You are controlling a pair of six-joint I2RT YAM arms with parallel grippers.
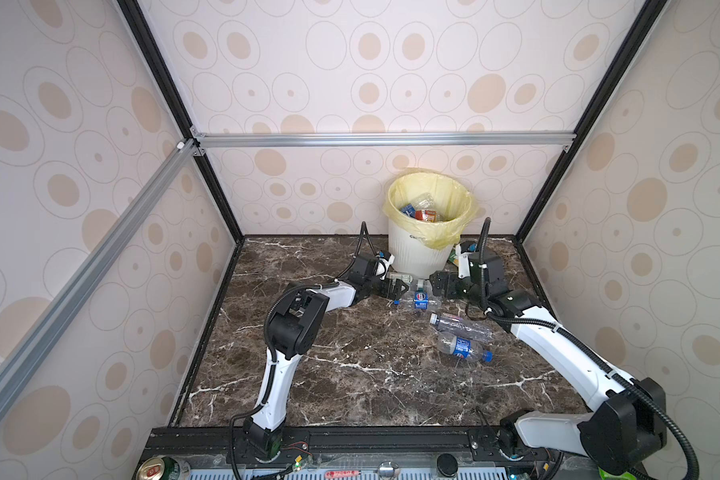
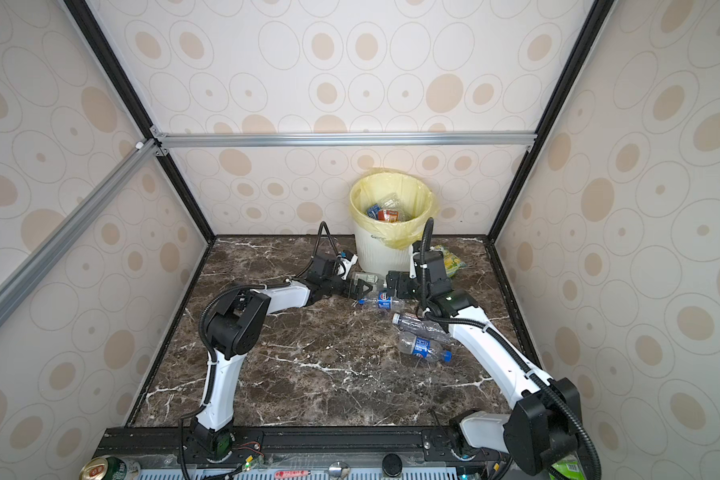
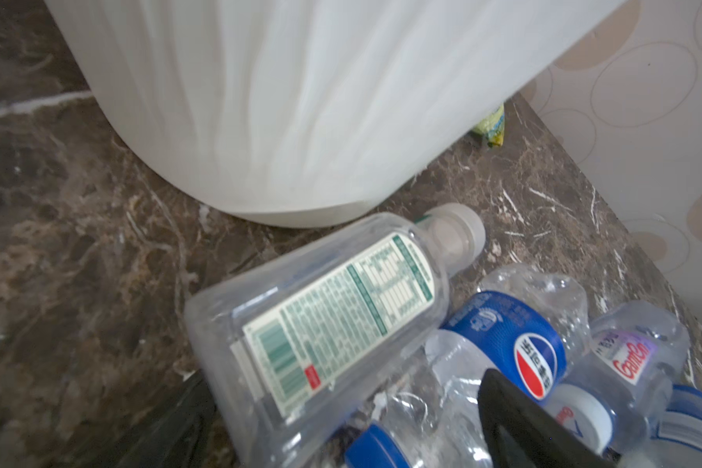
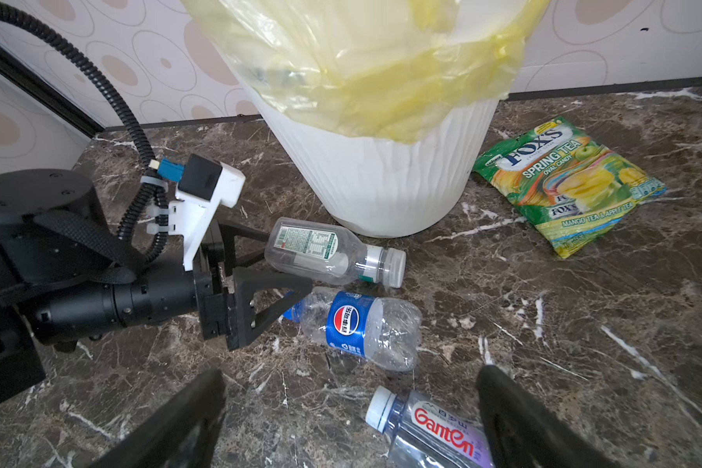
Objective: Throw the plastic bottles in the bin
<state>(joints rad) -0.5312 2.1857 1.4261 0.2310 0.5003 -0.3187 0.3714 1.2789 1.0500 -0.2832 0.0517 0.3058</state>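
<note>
The white ribbed bin (image 1: 416, 253) (image 2: 375, 253) with its pale yellow bag stands at the back and holds several bottles (image 1: 422, 210). In front of it a clear bottle with a green label (image 4: 329, 251) (image 3: 333, 316) lies on its side. My left gripper (image 4: 286, 261) (image 1: 395, 289) (image 3: 349, 437) is open, its fingers on either side of that bottle's base. A crushed blue-label bottle (image 4: 365, 328) (image 1: 420, 300) lies beside it. My right gripper (image 4: 347, 425) (image 1: 437, 282) is open over a clear Ganten bottle (image 4: 434, 433) (image 1: 460, 326). Another blue-label bottle (image 1: 462, 348) lies nearer the front.
A green-yellow snack packet (image 4: 568, 182) (image 2: 449, 259) lies flat to the right of the bin. A metal drink can (image 1: 159, 469) stands outside the front rail at the left. Patterned walls close the marble tabletop (image 1: 350, 374) on three sides.
</note>
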